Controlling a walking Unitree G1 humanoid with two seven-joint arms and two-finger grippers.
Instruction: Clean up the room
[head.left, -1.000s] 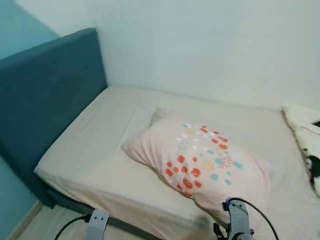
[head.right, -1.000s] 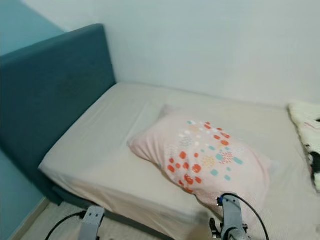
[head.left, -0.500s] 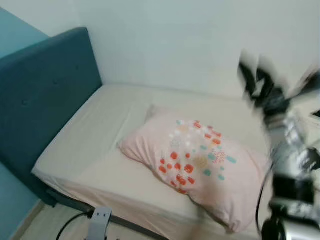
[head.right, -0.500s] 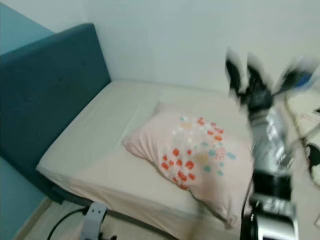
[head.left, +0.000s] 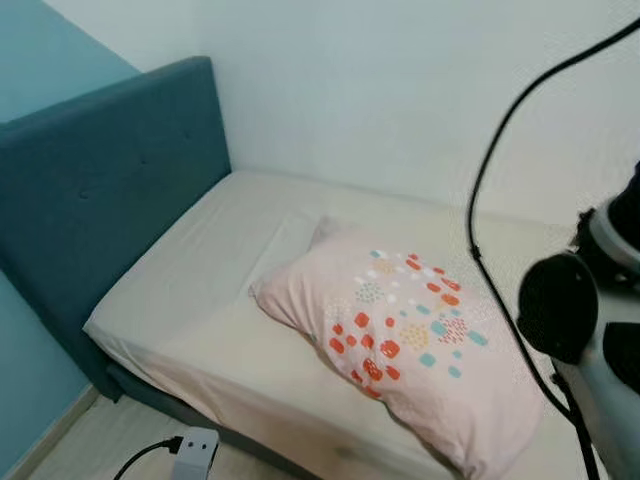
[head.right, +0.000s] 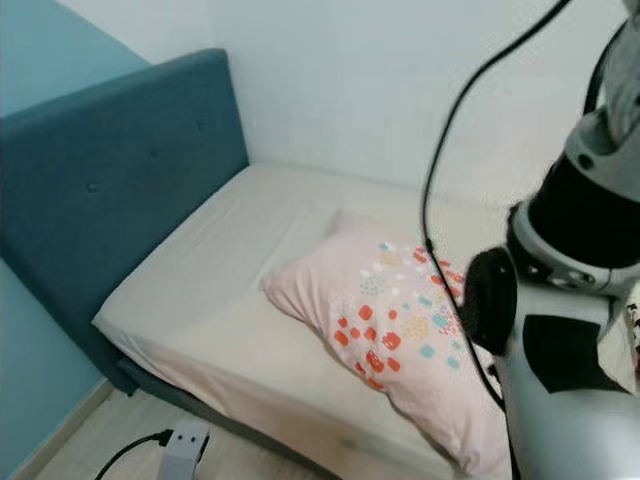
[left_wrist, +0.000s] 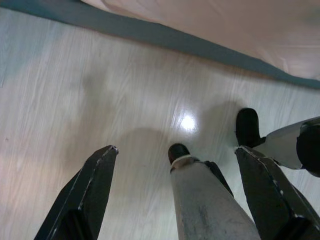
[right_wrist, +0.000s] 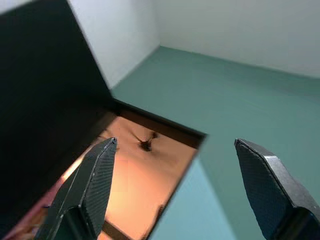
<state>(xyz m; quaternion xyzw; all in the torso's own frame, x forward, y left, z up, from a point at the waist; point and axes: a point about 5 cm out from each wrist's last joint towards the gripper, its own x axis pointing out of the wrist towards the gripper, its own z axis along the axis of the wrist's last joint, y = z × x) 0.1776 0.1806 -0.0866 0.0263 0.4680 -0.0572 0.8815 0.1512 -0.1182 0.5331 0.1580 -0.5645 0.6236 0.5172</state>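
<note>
Left eye view looks down on a bed (head.left: 190, 290) with a cream sheet and a teal padded headboard (head.left: 100, 190) against a white wall. A pink pillow (head.left: 400, 340) with orange, teal and white dots lies across the mattress, well apart from the headboard, its near corner running out of frame past the bed's near edge. No writing or label can be read on it.

The right arm (head.right: 570, 300) is raised close to the camera, beside the pillow and covering the part of the bed farthest from the headboard; a black cable (head.left: 490, 200) loops up from it across the wall. In the right wrist view the right gripper (right_wrist: 185, 190) points at a teal ceiling and white walls, its two fingers (right_wrist: 90, 185) spread wide with nothing between them; a dim orange opening there is too blurred to identify.

The left gripper (left_wrist: 180, 195) hangs over pale wood floor (left_wrist: 75, 100) beside the bed's base, fingers (left_wrist: 92, 192) wide apart and empty. A grey part of the left arm with a black cord (head.left: 195, 450) shows at the bottom of the left eye view.
</note>
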